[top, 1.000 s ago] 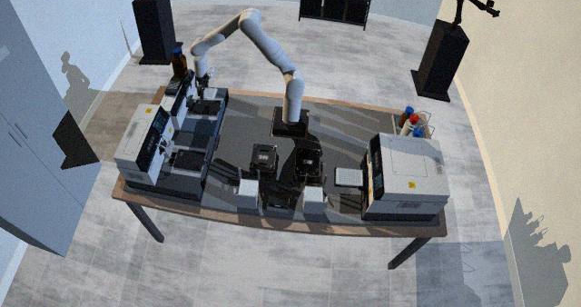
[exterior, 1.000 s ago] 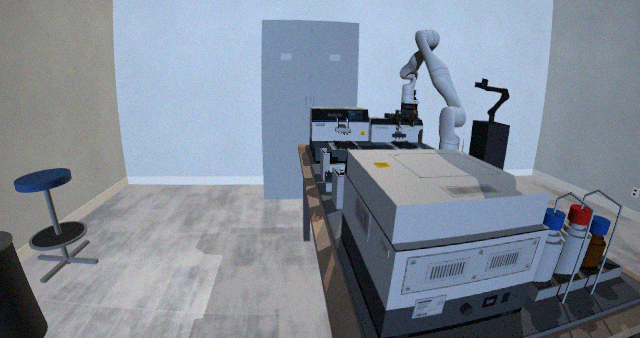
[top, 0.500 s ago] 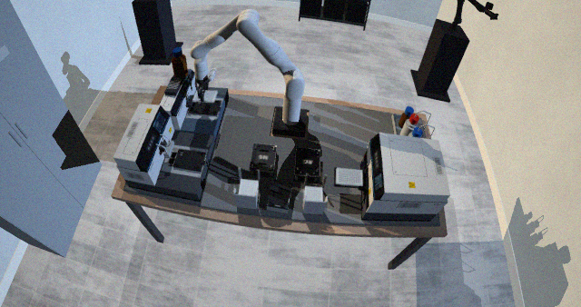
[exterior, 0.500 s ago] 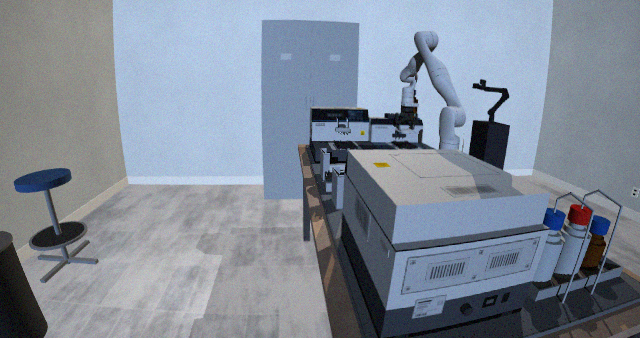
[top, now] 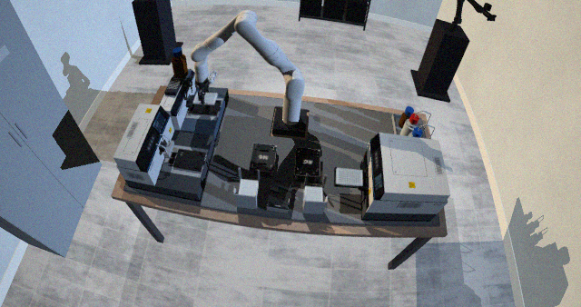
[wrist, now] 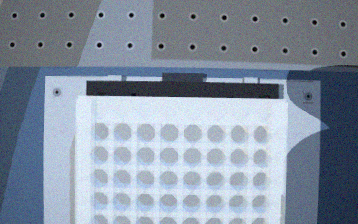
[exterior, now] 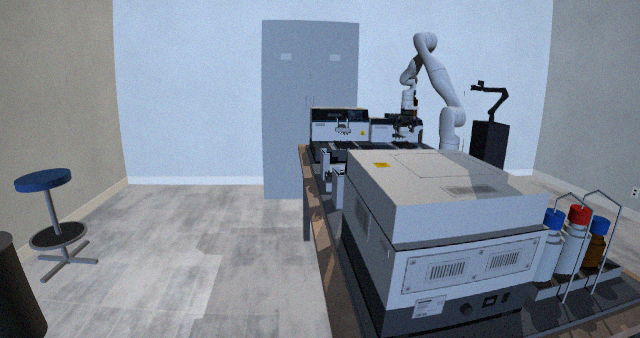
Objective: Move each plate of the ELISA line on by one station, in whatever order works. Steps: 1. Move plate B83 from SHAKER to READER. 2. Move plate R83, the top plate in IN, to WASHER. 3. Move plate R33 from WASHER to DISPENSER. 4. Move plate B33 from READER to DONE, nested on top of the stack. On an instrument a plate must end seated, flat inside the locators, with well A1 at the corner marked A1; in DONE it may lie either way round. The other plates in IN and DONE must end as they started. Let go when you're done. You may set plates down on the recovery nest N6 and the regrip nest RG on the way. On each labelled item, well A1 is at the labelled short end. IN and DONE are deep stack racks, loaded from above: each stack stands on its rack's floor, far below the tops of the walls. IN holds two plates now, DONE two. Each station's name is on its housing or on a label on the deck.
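Note:
My gripper (top: 202, 94) (exterior: 401, 127) hangs over the nest of the instrument at the back left of the table. It is shut, fingers wide, on a white well plate (top: 210, 98) (wrist: 180, 160). I cannot read the plate's label. In the wrist view the plate sits squarely over the nest's white base (wrist: 59, 150), with a dark bar (wrist: 180, 90) just beyond its far edge. My fingers do not show in that view. I cannot tell whether the plate touches the nest. A second white plate (top: 349, 176) lies on the tray in front of the big instrument (top: 408, 171) (exterior: 430, 198) at the right.
Another instrument (top: 141, 141) stands front left. Two dark nests (top: 264, 154) (top: 309, 159) sit mid-table, with white rack walls (top: 248, 193) (top: 314, 199) near the front edge. An amber bottle (top: 179, 62) stands behind my gripper. A bottle rack (top: 410, 121) (exterior: 575, 243) stands back right.

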`<state>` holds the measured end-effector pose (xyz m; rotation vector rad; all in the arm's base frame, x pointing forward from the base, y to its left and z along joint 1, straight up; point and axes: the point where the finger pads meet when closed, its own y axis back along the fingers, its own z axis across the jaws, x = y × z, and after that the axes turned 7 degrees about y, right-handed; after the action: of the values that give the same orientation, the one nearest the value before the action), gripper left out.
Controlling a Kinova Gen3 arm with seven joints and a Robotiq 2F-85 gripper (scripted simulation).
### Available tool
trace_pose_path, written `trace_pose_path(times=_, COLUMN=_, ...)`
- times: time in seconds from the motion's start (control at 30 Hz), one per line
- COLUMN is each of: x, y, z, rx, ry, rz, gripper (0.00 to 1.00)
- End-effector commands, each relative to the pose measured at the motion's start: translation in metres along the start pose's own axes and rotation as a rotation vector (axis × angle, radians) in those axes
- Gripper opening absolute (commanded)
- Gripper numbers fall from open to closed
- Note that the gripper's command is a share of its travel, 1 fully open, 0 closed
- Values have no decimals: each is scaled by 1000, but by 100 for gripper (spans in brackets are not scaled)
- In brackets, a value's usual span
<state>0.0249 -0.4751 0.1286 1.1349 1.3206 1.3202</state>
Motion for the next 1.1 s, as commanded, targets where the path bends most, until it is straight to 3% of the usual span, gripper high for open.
trace_pose_path(times=0.0, x=0, y=-3, z=0, rx=0, ry=0, rz=-2, gripper=94)
trace_pose_path(times=0.63, x=-1, y=-26, z=0, rx=0, ry=0, rz=-2, gripper=94)
trace_pose_path(times=1.07, x=-1, y=-26, z=0, rx=0, ry=0, rz=-2, gripper=94)
